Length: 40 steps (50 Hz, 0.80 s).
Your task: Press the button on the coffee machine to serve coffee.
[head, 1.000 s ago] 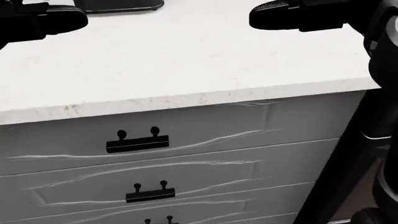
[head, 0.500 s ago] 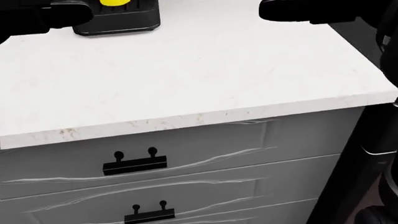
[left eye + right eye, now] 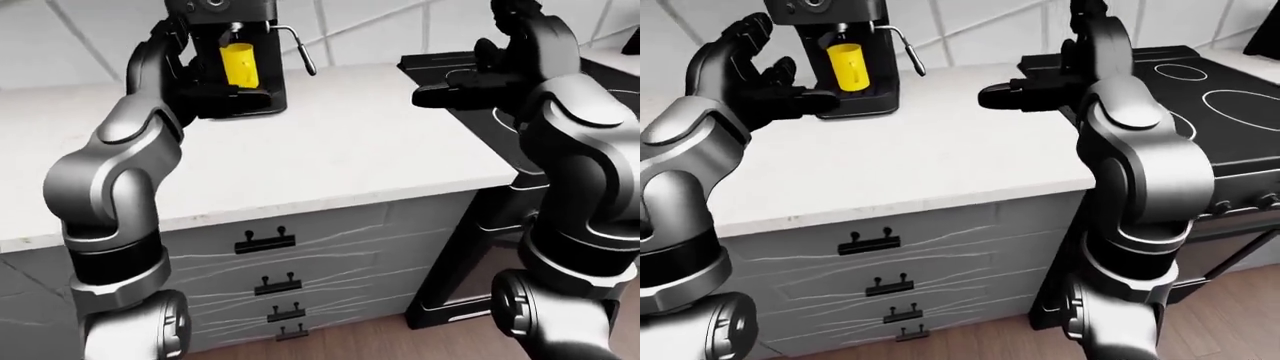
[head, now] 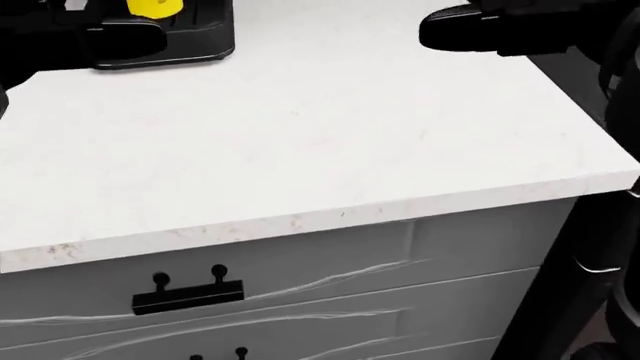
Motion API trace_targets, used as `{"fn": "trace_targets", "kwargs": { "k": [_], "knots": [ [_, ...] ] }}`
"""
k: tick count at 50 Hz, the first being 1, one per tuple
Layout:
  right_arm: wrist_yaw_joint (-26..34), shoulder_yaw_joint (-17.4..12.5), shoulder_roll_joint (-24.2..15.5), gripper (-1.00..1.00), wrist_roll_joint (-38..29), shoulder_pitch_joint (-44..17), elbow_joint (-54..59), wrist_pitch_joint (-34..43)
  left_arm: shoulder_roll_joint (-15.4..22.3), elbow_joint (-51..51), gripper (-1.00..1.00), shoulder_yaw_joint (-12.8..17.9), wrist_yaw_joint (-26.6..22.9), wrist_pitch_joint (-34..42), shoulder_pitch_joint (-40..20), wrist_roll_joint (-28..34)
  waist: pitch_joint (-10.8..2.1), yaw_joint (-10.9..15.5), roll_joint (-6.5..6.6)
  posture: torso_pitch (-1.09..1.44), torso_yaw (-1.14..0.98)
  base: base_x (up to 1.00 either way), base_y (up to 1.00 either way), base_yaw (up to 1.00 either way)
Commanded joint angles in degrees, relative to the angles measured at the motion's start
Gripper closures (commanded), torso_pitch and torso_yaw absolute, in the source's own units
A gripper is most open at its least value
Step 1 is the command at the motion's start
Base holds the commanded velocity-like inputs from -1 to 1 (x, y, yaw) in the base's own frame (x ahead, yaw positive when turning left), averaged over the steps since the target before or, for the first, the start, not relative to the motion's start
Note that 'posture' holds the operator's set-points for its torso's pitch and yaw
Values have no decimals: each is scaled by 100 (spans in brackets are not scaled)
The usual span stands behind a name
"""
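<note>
since a second ago the camera has tilted up, bringing more of the upright coffee machine point(image 3: 835, 56) with its yellow cup point(image 3: 847, 64) into view at the counter's point(image 4: 320, 142) top left; left hand point(image 3: 760, 79) open beside it, right hand point(image 3: 1025, 94) open, both empty.

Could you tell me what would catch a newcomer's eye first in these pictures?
Probably the bright yellow cup, standing under the spout of the black coffee machine at the top left of the right-eye view. Next, the robot's two raised arms: the left hand open beside the machine, the right hand over the white counter near the black stove.
</note>
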Motion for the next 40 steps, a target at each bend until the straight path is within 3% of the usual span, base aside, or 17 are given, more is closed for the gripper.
{"fn": "trace_targets", "kwargs": {
  "k": [1,7,11,13,15,16,17,18,22,24,26,29,32,33,34,35,40],
  "knots": [
    [18,15,-50,-100,28,-275,-167,-171,133,-139,-100,165,9,-222,-219,59,-201,42,-32,0,0,15,8,0],
    [10,1,-66,-100,45,-280,-189,-149,116,-163,-100,162,16,-204,-218,64,-124,24,241,0,0,14,10,0],
    [-13,29,-51,-100,51,-344,-195,-93,130,-231,-100,196,32,-145,-203,36,-236,8,375,0,0,7,27,0],
    [-16,29,-46,-100,52,-347,-189,-99,140,-254,-100,211,37,-134,-187,23,-249,-23,523,0,0,6,34,0],
    [-13,30,-57,-100,52,-366,-185,-89,141,-223,-100,205,24,-183,-170,28,-337,-59,850,0,0,5,35,0],
    [-12,31,-59,-100,52,-370,-186,-84,142,-218,-100,205,25,-187,-171,27,-284,-34,598,0,0,5,35,0],
    [-14,29,-63,-100,52,-389,-183,-71,144,-229,-100,202,35,-161,-188,19,-244,-30,690,0,0,5,35,0],
    [-11,30,-65,-100,52,-389,-177,-77,142,-233,-100,203,45,-150,-198,16,-229,-33,676,0,0,5,34,0],
    [6,55,-62,-100,53,-382,-174,-65,135,-215,-100,188,52,-158,-218,11,-254,-16,460,0,0,5,34,0],
    [41,112,-61,-100,27,-304,-185,-113,135,-213,-100,187,47,-172,-203,10,-131,12,323,0,0,3,16,0],
    [59,129,-15,-100,-6,-245,-180,-145,127,-228,-100,180,46,-177,-176,12,-90,19,409,0,0,0,0,0],
    [68,97,14,-100,-28,-271,-130,-197,129,-229,-100,177,46,-168,-183,11,-91,18,364,0,0,0,0,0],
    [22,62,35,-100,-46,-263,-129,-286,104,-191,-100,153,39,-208,-184,35,-107,64,179,0,0,0,0,0],
    [23,68,38,-100,-44,-249,-137,-295,99,-187,-100,146,37,-215,-179,43,-131,114,164,0,0,0,0,0],
    [36,100,25,-100,-56,-208,-147,-292,91,-182,-100,142,33,-220,-177,50,-214,104,251,0,0,0,0,11],
    [39,97,28,-100,-64,-186,-152,-310,86,-203,-100,140,47,-186,-191,49,-216,224,251,0,0,0,0,95],
    [37,96,44,-100,-93,-158,-170,-344,74,-241,-100,147,21,-209,-110,73,-170,70,192,0,0,0,0,88]
  ]
}}
